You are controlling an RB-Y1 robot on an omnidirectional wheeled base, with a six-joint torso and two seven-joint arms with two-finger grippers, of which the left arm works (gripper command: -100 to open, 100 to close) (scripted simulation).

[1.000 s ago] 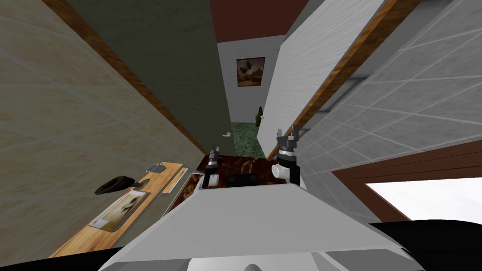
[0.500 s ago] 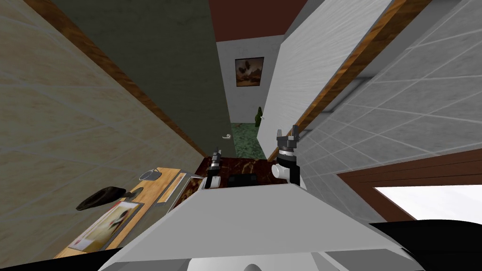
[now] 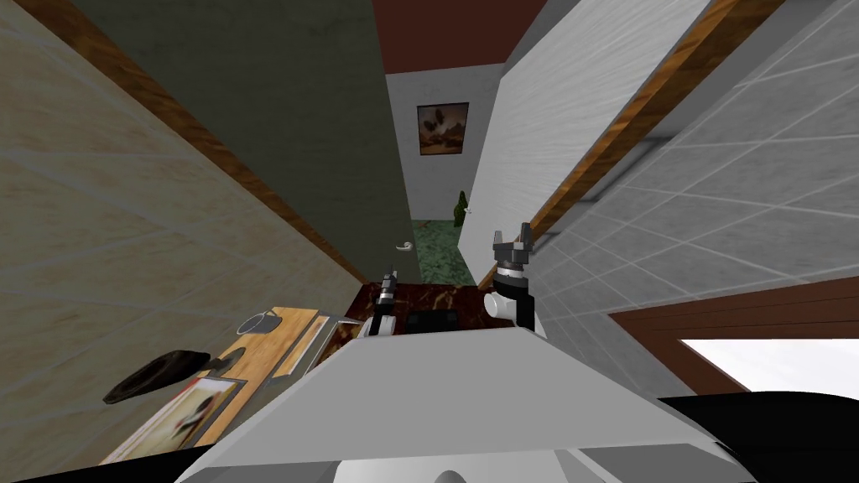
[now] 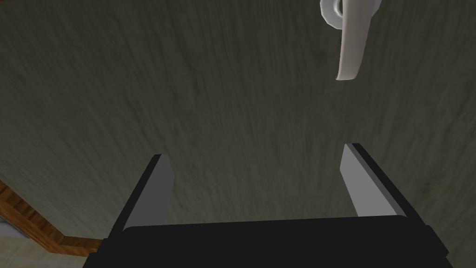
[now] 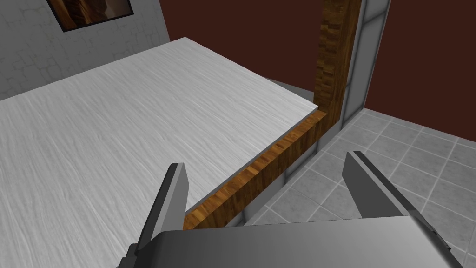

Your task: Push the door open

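Head view – door: the dark grey-green, wood-grained door [image 3: 277, 109] stands left of centre, swung ajar, with a gap beside its free edge.
Head view – handle: a small white lever handle [image 3: 404, 246] sits low on the door near that edge.
Head view – gap: through it show a green floor [image 3: 436, 251], a green plant [image 3: 459, 210] and a brown framed picture [image 3: 443, 127] on a pale wall.
Head view – right side: a white wood-grained panel [image 3: 537, 126] with a brown wooden frame [image 3: 637, 109], then a grey tiled wall [image 3: 738, 168].
Head view – arms: the left jaws are close to the door, near the handle; the right jaws are raised beside the wooden frame.
Head view – table: a light wooden table [image 3: 294, 323] at the left carries a grey mug [image 3: 260, 321], a black pan [image 3: 155, 377] and a printed sheet [image 3: 189, 407].
Left wrist view – jaws: released; the left blade fingers [image 4: 155, 190] stand wide apart with nothing between them.
Left wrist view – door: its dark face lies straight ahead; whether the tips touch it cannot be told.
Left wrist view – handle: the white lever hangs beyond one fingertip, apart from it.
Right wrist view – jaws: released; the right blade fingers [image 5: 169, 204] are spread and hold nothing.
Right wrist view – ahead: the white panel, wooden frame and grey tiles.
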